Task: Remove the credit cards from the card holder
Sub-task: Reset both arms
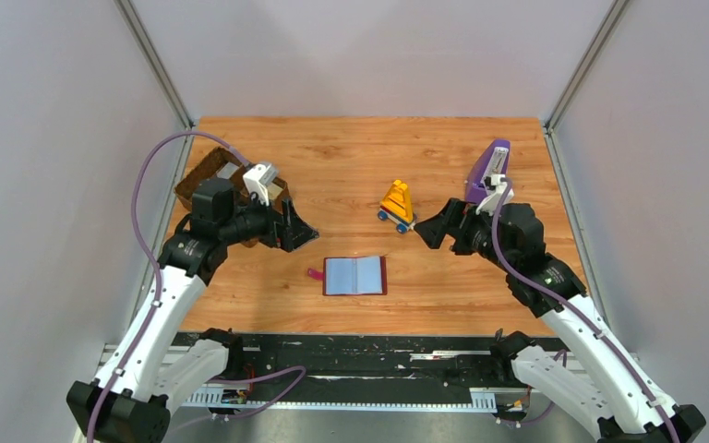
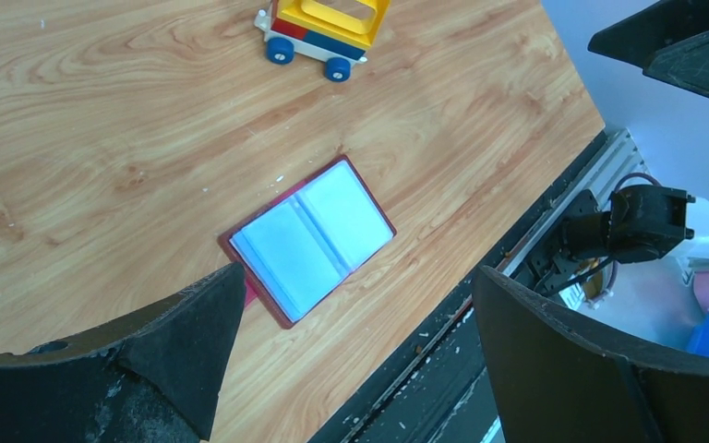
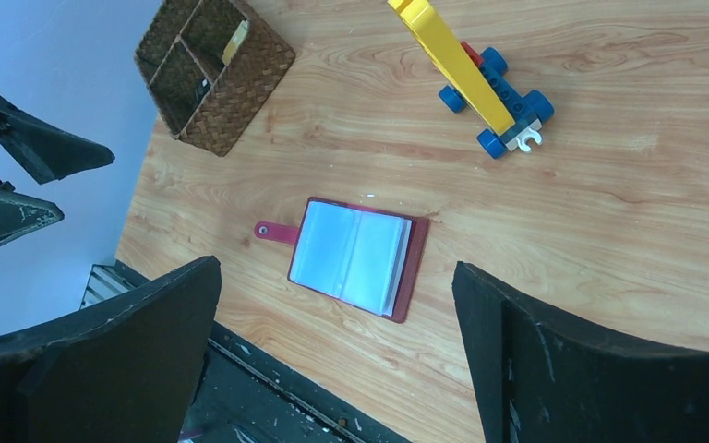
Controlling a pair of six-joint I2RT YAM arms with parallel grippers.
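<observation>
Card holder (image 1: 355,275) lies open, sleeves (image 3: 351,254) showing; left pincer (image 1: 301,231) and right pincer (image 1: 427,230) gape empty.

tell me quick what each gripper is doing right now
Left gripper: open, jaws wide apart, holding nothing.
Right gripper: open, jaws wide apart, holding nothing.

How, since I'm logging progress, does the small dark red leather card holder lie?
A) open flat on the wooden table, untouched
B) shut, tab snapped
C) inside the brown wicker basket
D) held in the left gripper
A: the card holder lies spread open on the wooden table, inside facing up, with the open left gripper and right gripper both clear of it.
</observation>
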